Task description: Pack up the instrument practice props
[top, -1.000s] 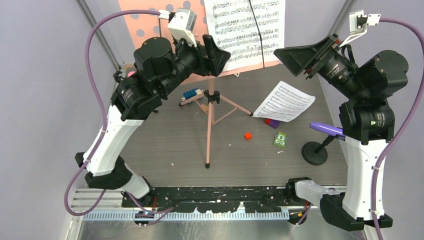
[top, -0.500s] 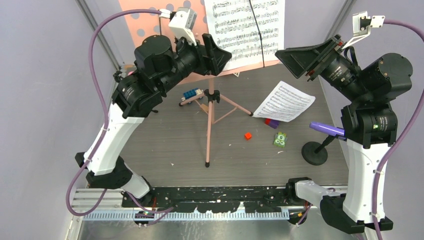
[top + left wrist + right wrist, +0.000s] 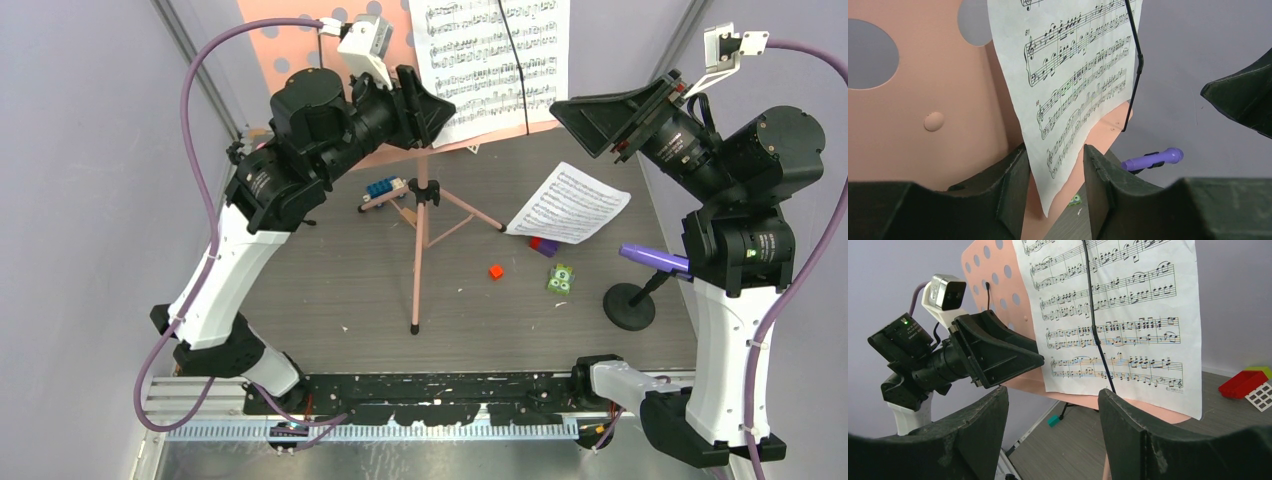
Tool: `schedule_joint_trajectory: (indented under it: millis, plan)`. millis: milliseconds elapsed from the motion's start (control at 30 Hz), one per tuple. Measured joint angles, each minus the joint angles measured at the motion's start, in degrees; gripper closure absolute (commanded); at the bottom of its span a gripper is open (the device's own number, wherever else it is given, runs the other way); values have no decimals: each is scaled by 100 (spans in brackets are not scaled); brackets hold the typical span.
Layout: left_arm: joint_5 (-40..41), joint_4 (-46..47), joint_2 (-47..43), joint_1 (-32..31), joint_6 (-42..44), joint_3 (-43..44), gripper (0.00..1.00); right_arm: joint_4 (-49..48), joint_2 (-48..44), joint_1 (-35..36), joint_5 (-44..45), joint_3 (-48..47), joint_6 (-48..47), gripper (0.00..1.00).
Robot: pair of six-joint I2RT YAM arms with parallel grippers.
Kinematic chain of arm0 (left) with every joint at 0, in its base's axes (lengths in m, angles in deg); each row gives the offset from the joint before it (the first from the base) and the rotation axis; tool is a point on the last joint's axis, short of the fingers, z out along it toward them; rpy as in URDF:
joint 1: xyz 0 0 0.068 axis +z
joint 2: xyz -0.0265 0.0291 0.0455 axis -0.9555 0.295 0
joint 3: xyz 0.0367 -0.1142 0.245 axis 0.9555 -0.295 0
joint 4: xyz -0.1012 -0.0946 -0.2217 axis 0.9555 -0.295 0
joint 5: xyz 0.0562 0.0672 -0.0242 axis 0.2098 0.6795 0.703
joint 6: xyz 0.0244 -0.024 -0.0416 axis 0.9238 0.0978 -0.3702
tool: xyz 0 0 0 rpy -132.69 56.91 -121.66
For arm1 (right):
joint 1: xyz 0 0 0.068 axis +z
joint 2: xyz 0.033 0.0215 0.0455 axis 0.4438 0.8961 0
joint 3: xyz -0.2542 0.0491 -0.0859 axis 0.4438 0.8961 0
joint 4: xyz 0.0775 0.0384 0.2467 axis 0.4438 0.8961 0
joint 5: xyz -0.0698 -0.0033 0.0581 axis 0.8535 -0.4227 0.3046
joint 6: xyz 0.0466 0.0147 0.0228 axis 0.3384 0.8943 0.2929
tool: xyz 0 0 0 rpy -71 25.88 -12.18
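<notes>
grey table (image 3: pixel 330 280), lilac walls. my left gripper (image 3: pixel 1054 155) straddles, unclenched, the white sheet-music page (image 3: pixel 1073 85) on the pink perforated music rack (image 3: pixel 923 130). right gripper (image 3: pixel 1053 392) gapes empty facing the rack. a second white page (image 3: pixel 570 203) and the purple microphone (image 3: pixel 650 258) lie beside the rack, so i judge nothing packed yet.

The music rack (image 3: pixel 305 45) and the page (image 3: pixel 490 60) clipped to it run off the top edge of the overhead view. The right arm (image 3: pixel 735 250) covers one end of the purple microphone (image 3: pixel 650 258). A purple block (image 3: pixel 545 244) lies half under the loose sheet (image 3: pixel 570 205).
</notes>
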Motion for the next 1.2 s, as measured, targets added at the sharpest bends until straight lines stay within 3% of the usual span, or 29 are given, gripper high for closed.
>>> schedule_joint_trajectory:
  millis: [500, 667, 1200]
  plan:
    - [-103, 120, 2, 37, -24, -118, 87, -188, 98, 0, -101, -94, 243, 30]
    - [-120, 120, 4, 39, -26, -149, 100, -481, 422, 0, -282, -369, 520, 35]
    - [-127, 157, 79, 66, -26, -146, 100, -686, 1300, 0, -555, -699, 828, 39]
